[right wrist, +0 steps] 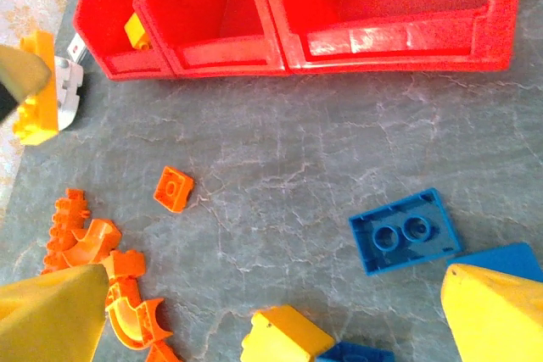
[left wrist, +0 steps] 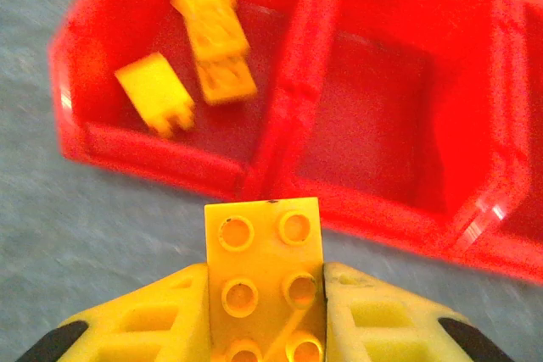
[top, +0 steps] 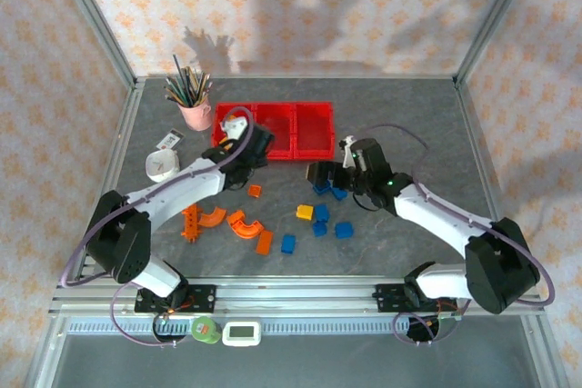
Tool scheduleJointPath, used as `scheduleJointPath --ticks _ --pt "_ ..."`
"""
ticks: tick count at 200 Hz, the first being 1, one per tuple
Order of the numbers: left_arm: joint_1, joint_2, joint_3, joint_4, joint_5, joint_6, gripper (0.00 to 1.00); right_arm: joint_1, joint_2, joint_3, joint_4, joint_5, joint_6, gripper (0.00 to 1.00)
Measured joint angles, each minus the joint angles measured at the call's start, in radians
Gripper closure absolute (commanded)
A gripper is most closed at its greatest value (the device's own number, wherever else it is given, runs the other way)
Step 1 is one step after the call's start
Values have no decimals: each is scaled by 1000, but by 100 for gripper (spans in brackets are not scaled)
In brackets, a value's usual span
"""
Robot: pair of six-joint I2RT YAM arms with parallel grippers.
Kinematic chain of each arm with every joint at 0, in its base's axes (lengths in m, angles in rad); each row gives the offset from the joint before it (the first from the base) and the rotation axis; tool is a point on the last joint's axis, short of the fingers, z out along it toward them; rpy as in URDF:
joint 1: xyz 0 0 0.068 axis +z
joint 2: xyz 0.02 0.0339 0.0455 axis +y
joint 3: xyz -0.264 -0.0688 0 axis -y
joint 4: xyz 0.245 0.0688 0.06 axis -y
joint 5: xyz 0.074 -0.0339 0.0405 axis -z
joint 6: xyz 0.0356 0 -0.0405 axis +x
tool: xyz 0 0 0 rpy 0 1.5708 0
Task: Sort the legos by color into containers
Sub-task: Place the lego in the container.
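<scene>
My left gripper [left wrist: 265,273] is shut on a yellow lego [left wrist: 265,252], held just in front of the red containers [left wrist: 297,99]. The left bin holds several yellow legos [left wrist: 155,93]. From above, the left gripper [top: 250,147] sits at the near wall of the left bin [top: 233,126]. My right gripper [right wrist: 273,275] is open over bare table, with a blue lego [right wrist: 403,231] and a yellow lego [right wrist: 287,336] between its fingers' span. The right gripper [top: 318,173] hovers by several blue legos [top: 321,213]. Orange legos [top: 244,223] and arches lie at centre left.
A pink cup of pencils [top: 195,114] stands left of the bins. A white object [top: 162,164] and a small card [top: 169,140] lie at the left. The middle bin [top: 275,129] and right bin [top: 314,127] look empty.
</scene>
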Motion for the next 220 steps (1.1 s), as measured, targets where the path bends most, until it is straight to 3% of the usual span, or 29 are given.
scheduleJointPath --ticks 46,88,128,178,220 --pt "182 152 154 28 10 139 70 12 71 58 61 -6 30 0" --pt "245 329 312 54 32 225 68 12 110 85 82 -5 37 0" --pt "270 452 443 47 67 286 51 12 137 107 87 -5 37 0" --pt "272 418 427 18 131 310 44 12 138 125 79 5 37 0" --pt "240 216 287 12 206 309 42 -4 104 113 44 18 37 0"
